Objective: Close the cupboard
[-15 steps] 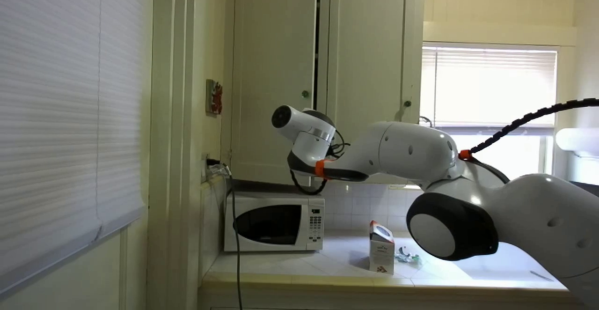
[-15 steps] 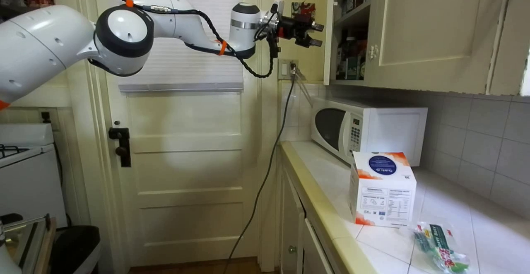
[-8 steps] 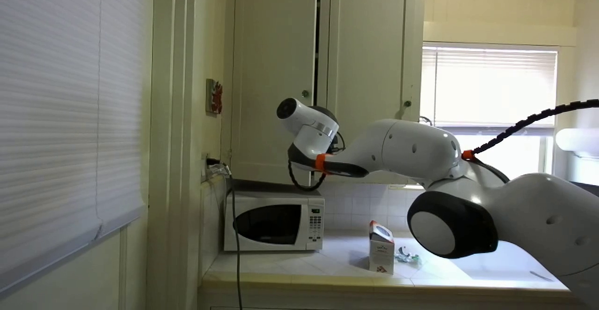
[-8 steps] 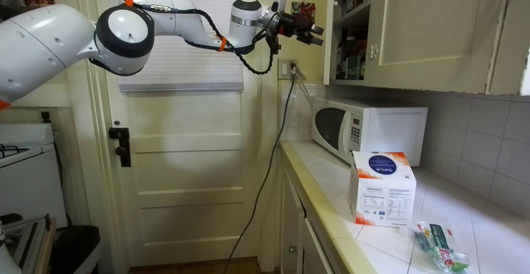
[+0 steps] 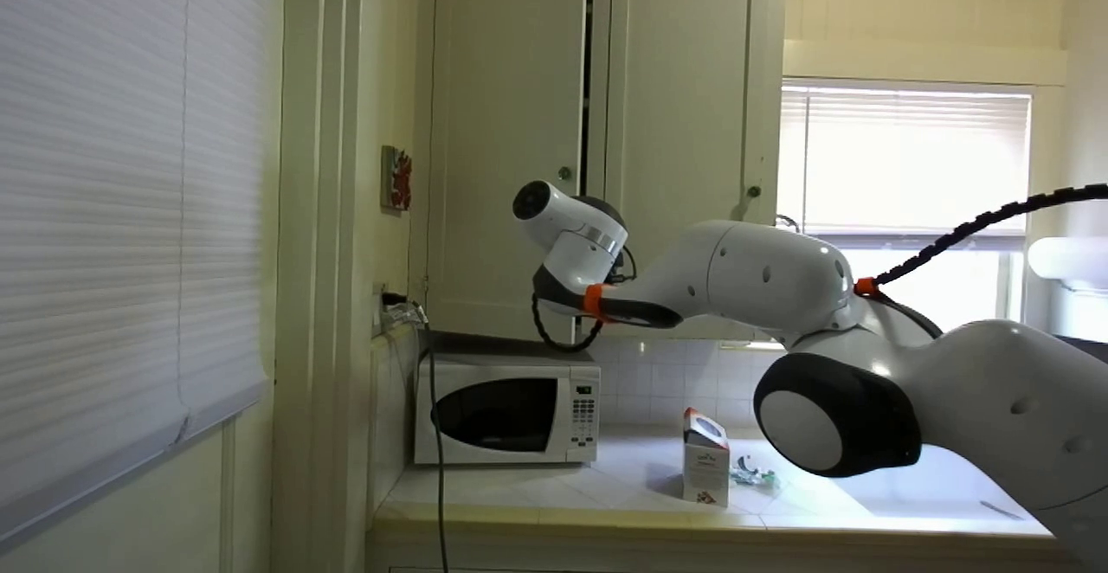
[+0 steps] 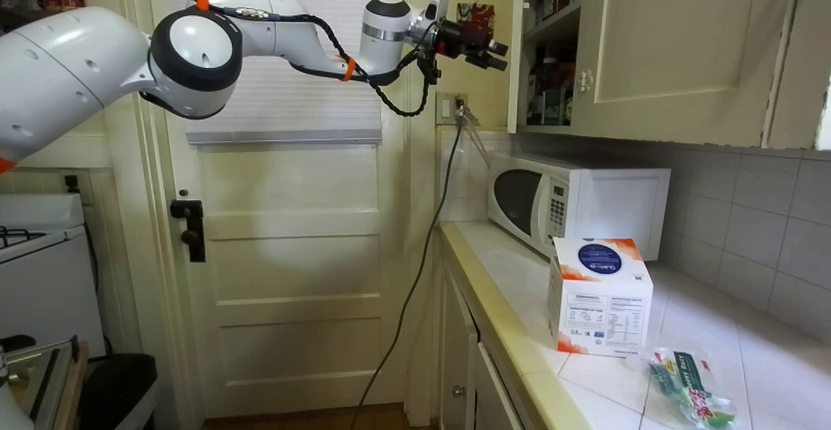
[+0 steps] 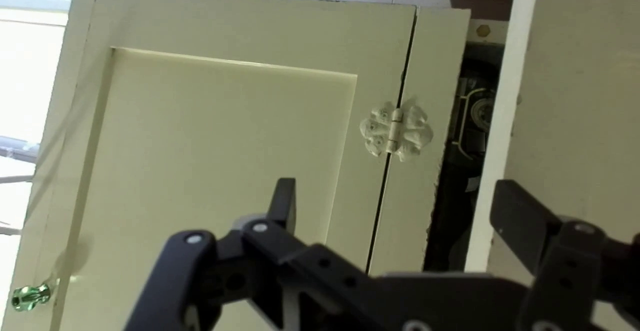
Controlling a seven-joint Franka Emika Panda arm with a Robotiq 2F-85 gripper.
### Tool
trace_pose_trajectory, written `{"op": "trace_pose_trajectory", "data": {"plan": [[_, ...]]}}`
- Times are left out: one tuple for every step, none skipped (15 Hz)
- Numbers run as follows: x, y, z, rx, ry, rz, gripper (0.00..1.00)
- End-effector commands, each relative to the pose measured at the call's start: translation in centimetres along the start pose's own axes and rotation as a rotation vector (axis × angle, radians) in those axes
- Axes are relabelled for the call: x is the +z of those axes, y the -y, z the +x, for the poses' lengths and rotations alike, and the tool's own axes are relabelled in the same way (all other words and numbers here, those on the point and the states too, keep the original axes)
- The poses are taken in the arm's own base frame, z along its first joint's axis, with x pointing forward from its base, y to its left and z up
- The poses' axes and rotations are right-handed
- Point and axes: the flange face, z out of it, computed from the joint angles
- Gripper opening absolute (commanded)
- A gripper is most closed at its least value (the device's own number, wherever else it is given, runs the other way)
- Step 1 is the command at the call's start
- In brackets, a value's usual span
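The cupboard door is cream-white and stands partly open in an exterior view, with a dark gap along its right edge. In an exterior view the open door shows nearly edge-on, with inner shelves of jars and boxes behind it. My gripper is open and empty, its fingertips just short of the door. In the wrist view the gripper spreads its fingers across the gap, the right finger in front of the door. I cannot tell whether it touches. The arm hides the gripper in an exterior view.
A matching closed cabinet section adjoins the cupboard. Below, a white microwave, a white-orange box and a plastic bag stand on the counter. A cable hangs from the wall outlet beside the cupboard.
Over the first half second my wrist has risen slightly and tilted, so the fingers point a little more downward. Since then nothing visible has moved. The cupboard door has stayed put.
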Motion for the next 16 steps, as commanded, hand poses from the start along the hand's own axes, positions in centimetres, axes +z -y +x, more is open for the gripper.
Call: {"op": "trace_pose_trajectory", "data": {"plan": [[1.4,-0.5,0.7,0.077,0.017,0.094,1.0],[1.8,-0.5,0.7,0.089,0.024,0.126,1.0],[2.4,-0.6,0.7,0.102,0.037,0.159,1.0],[2.8,-0.7,0.8,0.119,0.057,0.197,1.0],[3.4,-0.9,0.7,0.137,0.079,0.234,1.0],[4.1,-1.0,0.6,0.15,0.094,0.25,1.0],[4.6,-1.3,0.6,0.156,0.099,0.251,1.0],[5.4,-1.8,0.6,0.162,0.095,0.234,1.0],[6.2,-2.2,0.6,0.175,0.107,0.232,1.0],[6.9,-2.7,0.6,0.182,0.107,0.219,1.0],[7.6,-2.9,0.2,0.182,0.111,0.2,1.0],[8.3,-3.0,-0.2,0.182,0.123,0.187,1.0],[8.9,-3.0,-0.8,0.171,0.149,0.171,1.0],[9.1,-2.8,-1.4,0.136,0.152,0.15,1.0],[8.5,-3.2,-0.4,0.151,0.125,0.161,1.0],[9.0,-3.1,-0.9,0.143,0.131,0.154,1.0]]}}
